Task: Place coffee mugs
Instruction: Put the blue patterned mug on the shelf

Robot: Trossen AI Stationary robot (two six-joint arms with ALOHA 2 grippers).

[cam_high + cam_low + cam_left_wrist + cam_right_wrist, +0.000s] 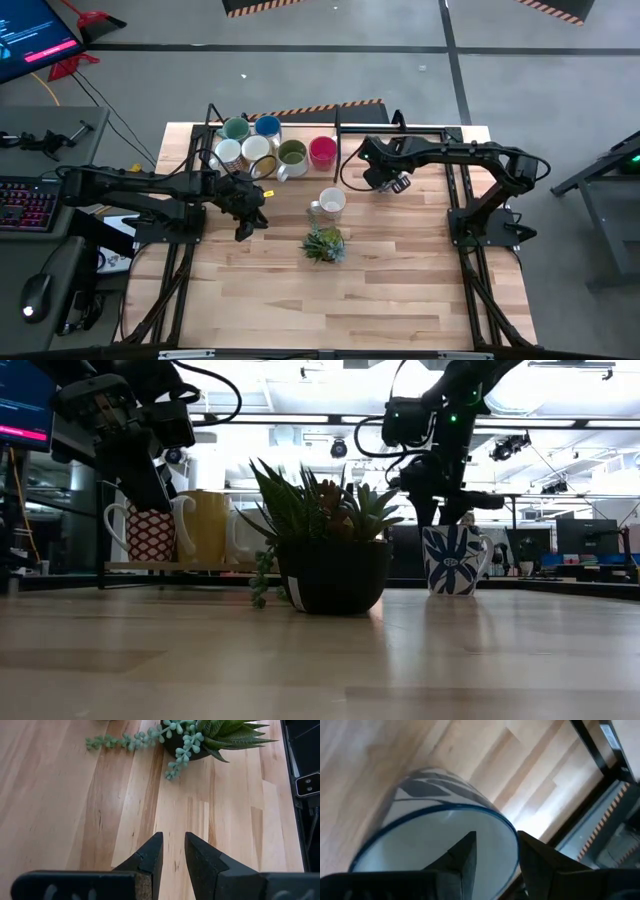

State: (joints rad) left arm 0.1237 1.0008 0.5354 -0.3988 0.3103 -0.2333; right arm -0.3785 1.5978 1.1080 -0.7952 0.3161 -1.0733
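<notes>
Right gripper [388, 183], fingers parted, releases the white blue-leaf mug [331, 202] beside the succulent [324, 244]; it likely lifts clear next, while the left gripper [250, 213] hovers narrow and empty.

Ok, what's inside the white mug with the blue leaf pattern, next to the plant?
The white ceramic mug with blue leaf pattern shows only bare pale inner wall. The right gripper straddles its rim, one finger inside, hiding part of the wall and the bottom.

Left arm reaches in from the left edge, left gripper [252, 212] hanging over the left-centre of the table — fingers [150, 855] parted by a narrow gap, nothing between them. Right arm stretches in from the right, right gripper [388, 181] at far-centre — fingers [462, 852] slightly apart.
</notes>
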